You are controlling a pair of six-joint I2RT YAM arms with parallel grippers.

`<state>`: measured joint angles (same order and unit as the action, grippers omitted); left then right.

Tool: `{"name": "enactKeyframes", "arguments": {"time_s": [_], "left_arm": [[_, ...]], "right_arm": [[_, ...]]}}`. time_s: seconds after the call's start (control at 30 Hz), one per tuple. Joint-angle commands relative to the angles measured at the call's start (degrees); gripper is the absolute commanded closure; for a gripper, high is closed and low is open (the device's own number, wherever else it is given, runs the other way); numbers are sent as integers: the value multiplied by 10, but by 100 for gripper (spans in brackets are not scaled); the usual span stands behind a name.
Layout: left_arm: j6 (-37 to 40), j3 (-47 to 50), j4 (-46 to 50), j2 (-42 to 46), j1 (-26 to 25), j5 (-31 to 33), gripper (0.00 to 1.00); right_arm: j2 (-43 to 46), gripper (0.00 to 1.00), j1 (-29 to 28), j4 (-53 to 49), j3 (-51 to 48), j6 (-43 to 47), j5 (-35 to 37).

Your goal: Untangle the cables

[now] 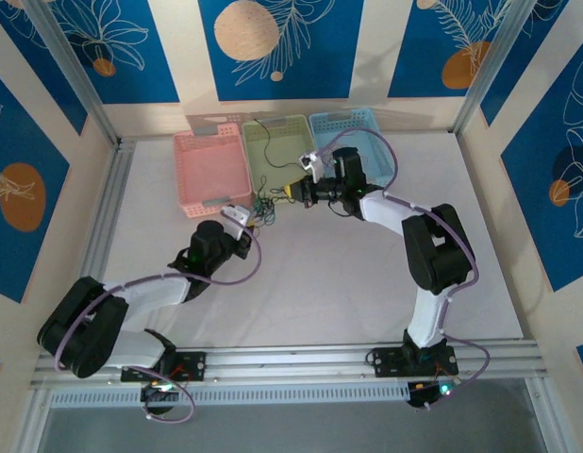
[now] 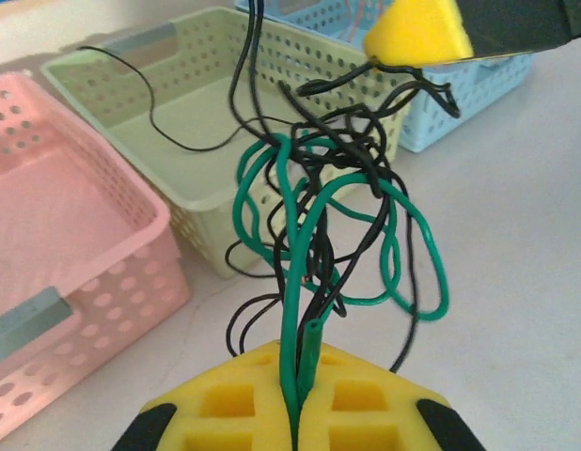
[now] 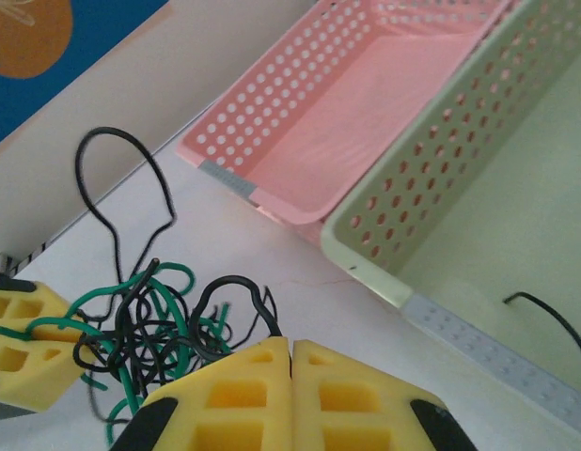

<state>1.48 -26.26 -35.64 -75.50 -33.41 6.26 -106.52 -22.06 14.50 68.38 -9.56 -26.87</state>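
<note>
So the cables are bunched into one messy clump of green and black, sitting just above the middle of the top view. It's right in front of the near rim of the green basket and close to the corner of the pink basket. The clump is strung between the two arms over the white desk, and I can't tell if any of it touches the surface. The left fingers at the bottom of the left wrist view are pressed together on a green cable, which runs straight up out of the seam into the tangle. The right fingers at the bottom of the right wrist view are closed too, pinching a black loop that curls out of the knot. There are three baskets in a row along the top of the desk: pink on the left, green in the middle and the blue basket on the right. The green one has a thin black wire lying across its floor, and I can't tell if it joins the clump.
</note>
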Motion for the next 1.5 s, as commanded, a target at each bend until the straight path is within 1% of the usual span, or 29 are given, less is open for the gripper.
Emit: {"name": "enactKeyframes", "arguments": {"time_s": [0.0, 0.1, 0.4, 0.53, 0.67, 0.83, 0.97, 1.07, 1.17, 1.3, 1.47], "left_arm": [[1, 22, -16, 28, 0, 96, 100], [-2, 35, -28, 43, 3, 137, 100], [-24, 83, -63, 100, 23, 253, 100], [-39, 107, -77, 131, 35, 289, 100], [-58, 123, -80, 152, 51, 288, 100], [-61, 124, -78, 158, 55, 293, 100], [-64, 137, -83, 178, 56, 318, 100], [-71, 150, -88, 199, 61, 339, 100], [-83, 163, -87, 222, 69, 352, 100], [-100, 176, -82, 247, 81, 358, 100], [-110, 178, -76, 252, 90, 354, 100]], "right_arm": [[30, 100, 44, 30, -16, -28, 110], [36, 100, 52, 31, -23, -37, 129], [46, 100, 66, 6, -30, -60, 235], [53, 100, 78, 9, -38, -78, 249], [55, 100, 84, 25, -45, -87, 223], [59, 100, 80, 38, -49, -81, 194], [62, 100, 81, 31, -50, -83, 224], [66, 100, 88, 10, -52, -97, 280], [78, 100, 108, 13, -71, -133, 320], [97, 100, 140, 37, -108, -193, 339], [119, 100, 160, 63, -140, -223, 355]]}}
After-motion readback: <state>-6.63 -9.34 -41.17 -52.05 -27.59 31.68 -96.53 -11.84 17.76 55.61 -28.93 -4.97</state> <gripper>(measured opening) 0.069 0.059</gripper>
